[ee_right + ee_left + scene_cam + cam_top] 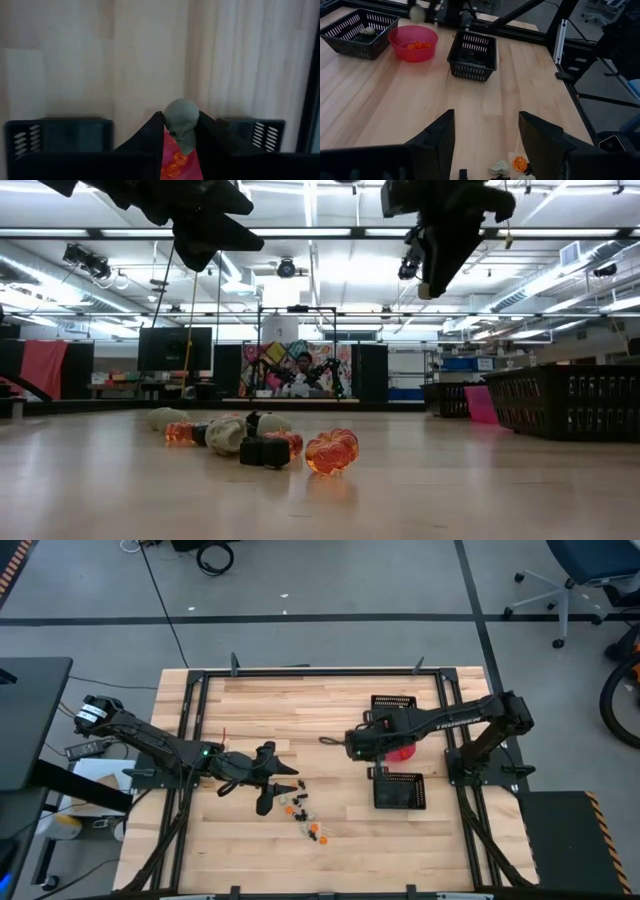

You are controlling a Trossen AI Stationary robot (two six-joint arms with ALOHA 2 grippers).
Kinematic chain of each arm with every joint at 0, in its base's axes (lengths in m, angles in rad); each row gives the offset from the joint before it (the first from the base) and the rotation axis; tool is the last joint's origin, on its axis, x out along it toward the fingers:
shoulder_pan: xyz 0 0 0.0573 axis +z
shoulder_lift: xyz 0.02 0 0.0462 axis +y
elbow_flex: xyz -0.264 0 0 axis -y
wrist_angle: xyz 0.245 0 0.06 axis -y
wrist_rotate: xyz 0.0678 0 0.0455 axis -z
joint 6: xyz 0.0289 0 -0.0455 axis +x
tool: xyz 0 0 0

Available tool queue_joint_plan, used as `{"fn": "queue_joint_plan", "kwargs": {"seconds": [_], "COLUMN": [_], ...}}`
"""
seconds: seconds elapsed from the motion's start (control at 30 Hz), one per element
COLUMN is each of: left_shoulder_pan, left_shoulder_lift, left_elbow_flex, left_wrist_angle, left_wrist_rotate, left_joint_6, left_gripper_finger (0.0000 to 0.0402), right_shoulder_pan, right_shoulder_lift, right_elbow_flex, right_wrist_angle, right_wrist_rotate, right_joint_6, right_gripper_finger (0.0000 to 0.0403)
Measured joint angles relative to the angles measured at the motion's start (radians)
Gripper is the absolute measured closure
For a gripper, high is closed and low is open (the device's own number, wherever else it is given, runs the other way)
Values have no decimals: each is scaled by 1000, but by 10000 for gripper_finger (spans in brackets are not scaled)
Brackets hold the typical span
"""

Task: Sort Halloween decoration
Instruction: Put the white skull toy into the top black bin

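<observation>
Right now, by label:

Right gripper (179, 131): clenched on a pale cream skull trinket (181, 122), which sits pinched between its two fingertips; in the high view this gripper (357, 743) hangs above the table, just beside the pink-red bowl (403, 750).

Below the right gripper: the wrist view shows the bowl's red inside (176, 159) with orange pieces directly under the skull, and a black mesh tray on either side of it.

Trays: one mesh tray (394, 706) lies beyond the bowl and a second tray (399, 790) on its near side, both close to the right gripper.

Left gripper (279, 787): released, fingers partly open and holding nothing; it hangs over the table well apart from the right gripper.

Halloween decoration (305, 817): the loose pile of orange, black and cream trinkets lies on the wood just beside and below the left gripper's fingertips; from the low view the same cluster (262, 442) rests on the tabletop under that gripper.

Already sorted: orange pieces (416, 45) lie in the bowl, and a pale piece (368, 31) lies in the far tray.
</observation>
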Motion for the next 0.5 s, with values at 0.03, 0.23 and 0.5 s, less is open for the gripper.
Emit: {"fn": "queue_joint_plan", "kwargs": {"seconds": [0.03,0.23,0.5], "left_shoulder_pan": [0,0,0], "left_shoulder_lift": [0,0,0], "left_elbow_flex": [0,0,0], "left_wrist_angle": [0,0,-1], "left_wrist_rotate": [0,0,0], "left_joint_6": [0,0,-1], "left_gripper_finger": [209,209,209], "right_shoulder_pan": [-13,-89,-197], "right_shoulder_lift": [-2,-11,-23], "right_elbow_flex": [0,0,0], "right_wrist_angle": [-5,-19,-25], "right_wrist_rotate": [0,0,0], "right_joint_6": [-6,-48,-108], "right_gripper_finger": [307,307,307]}}
